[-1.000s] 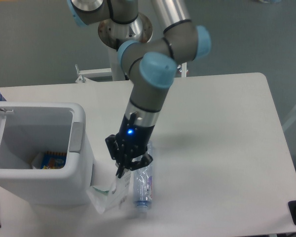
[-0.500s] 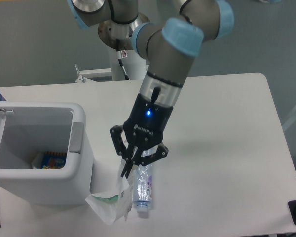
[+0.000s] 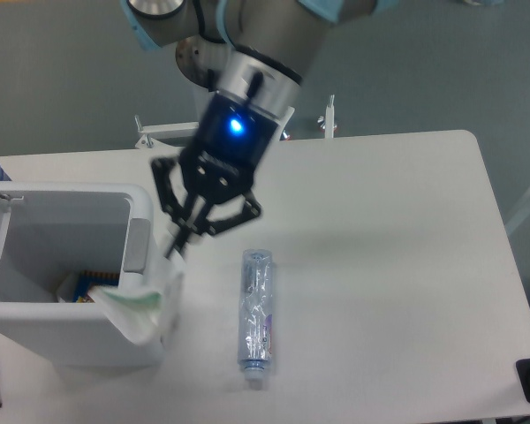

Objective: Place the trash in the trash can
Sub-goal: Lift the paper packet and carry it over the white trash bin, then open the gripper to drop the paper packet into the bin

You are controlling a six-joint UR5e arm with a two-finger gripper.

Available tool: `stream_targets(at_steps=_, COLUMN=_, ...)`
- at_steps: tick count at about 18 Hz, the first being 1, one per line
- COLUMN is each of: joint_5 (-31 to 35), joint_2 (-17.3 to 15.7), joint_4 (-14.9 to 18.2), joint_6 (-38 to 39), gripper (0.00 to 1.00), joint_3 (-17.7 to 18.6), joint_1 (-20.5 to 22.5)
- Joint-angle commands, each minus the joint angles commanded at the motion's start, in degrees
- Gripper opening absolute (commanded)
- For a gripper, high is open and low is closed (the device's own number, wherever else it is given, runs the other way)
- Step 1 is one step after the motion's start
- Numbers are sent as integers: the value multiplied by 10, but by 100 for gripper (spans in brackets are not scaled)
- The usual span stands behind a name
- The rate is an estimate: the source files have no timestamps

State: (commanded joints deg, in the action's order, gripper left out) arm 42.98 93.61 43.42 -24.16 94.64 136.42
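Clear plastic bottle (image 3: 255, 321) lies flat on the white worktop (image 3: 389, 265), its white cap toward the near edge, just to the right of the trash can (image 3: 71, 331) and apart from it. The white plastic bag (image 3: 141, 305) hangs draped over the can's near right rim, one part inside and one outside. Its upper corner is pinched between the closed fingertips of the end effector (image 3: 174, 248), which hangs above that rim. Inside the open can lies a small colourful item (image 3: 88, 287), apparently a printed wrapper. Farther back, the arm (image 3: 247, 79) rises to its base, a blue light lit on its wrist.
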Motion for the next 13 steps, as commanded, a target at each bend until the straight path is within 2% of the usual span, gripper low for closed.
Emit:
stream_targets(at_steps=3, joint_5=0, joint_2=-11, joint_4=-1, joint_6=-3, gripper=0, joint_3=29, joint_1=-26)
stream_targets(at_steps=8, joint_5=1, joint_2=-5, joint_4=-3, joint_6=-4, gripper=0, joint_3=47, joint_1=-63)
stream_targets(at_steps=9, joint_5=1, joint_2=-4, joint_4=-3, joint_6=-4, gripper=6, joint_3=45, joint_1=-65)
stream_targets(at_steps=10, joint_5=1, joint_2=-2, joint_4=-3, joint_6=-5, gripper=31, joint_3=42, joint_1=-67)
stream_targets(at_steps=11, joint_5=1, joint_2=-1, joint_4=-4, joint_6=-4, gripper=45, joint_3=41, joint_1=-67)
stream_targets(at_steps=12, joint_5=0, joint_2=-3, joint_4=-4, joint_6=-2, gripper=52, joint_3=41, joint_1=-66)
stream_targets(at_steps=13, joint_5=0, joint_2=-3, joint_4=-4, joint_6=-3, gripper=63, joint_3=41, joint_1=-67)
